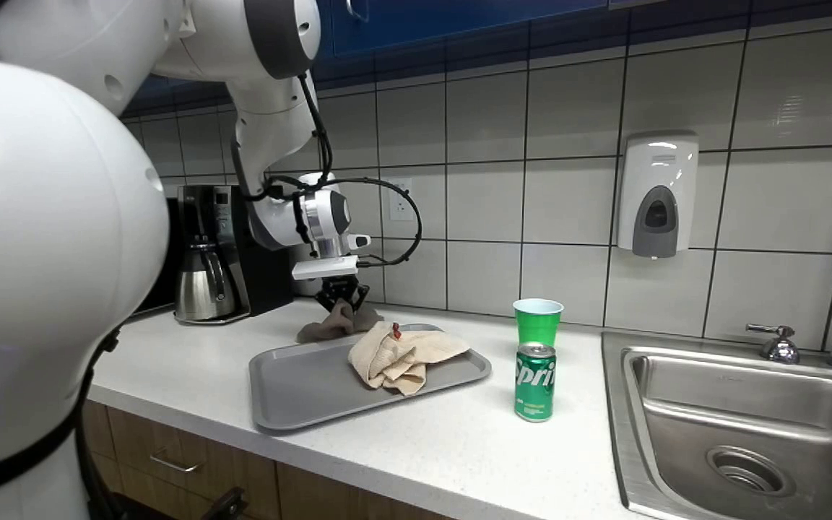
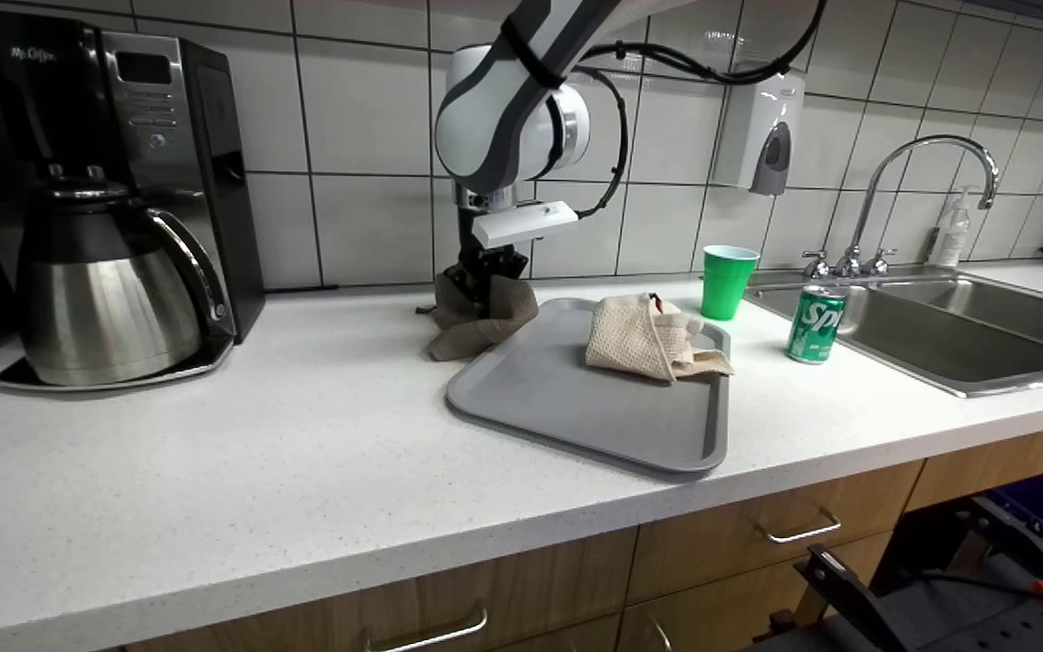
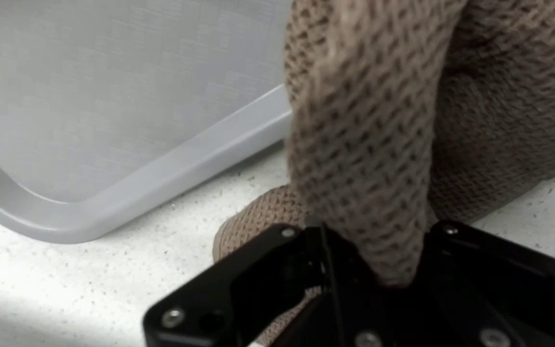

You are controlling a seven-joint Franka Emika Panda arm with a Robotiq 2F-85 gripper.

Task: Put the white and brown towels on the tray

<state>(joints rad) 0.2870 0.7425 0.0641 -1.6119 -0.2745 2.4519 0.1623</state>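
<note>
One cream towel (image 1: 391, 357) lies on the tray (image 1: 297, 390) in an exterior view, its flap pointing to three o'clock; the can (image 1: 535, 397), at the tray's three o'clock, is lettered "Spri". In an exterior view, the coffee maker (image 2: 155, 163) reads "Mr. Coffee"; the brown towel (image 2: 476, 337) sits at the tray's ten o'clock. In the wrist view, the gripper (image 3: 374, 246) is clamped on the brown towel, the held fold's long axis running twelve to six.

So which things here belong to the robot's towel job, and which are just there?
Part of the job:
gripper
brown towel, held by it
gray tray
cream towel, resting on it

Just there:
green cup
Sprite can
coffee maker
soap dispenser
sink
</note>
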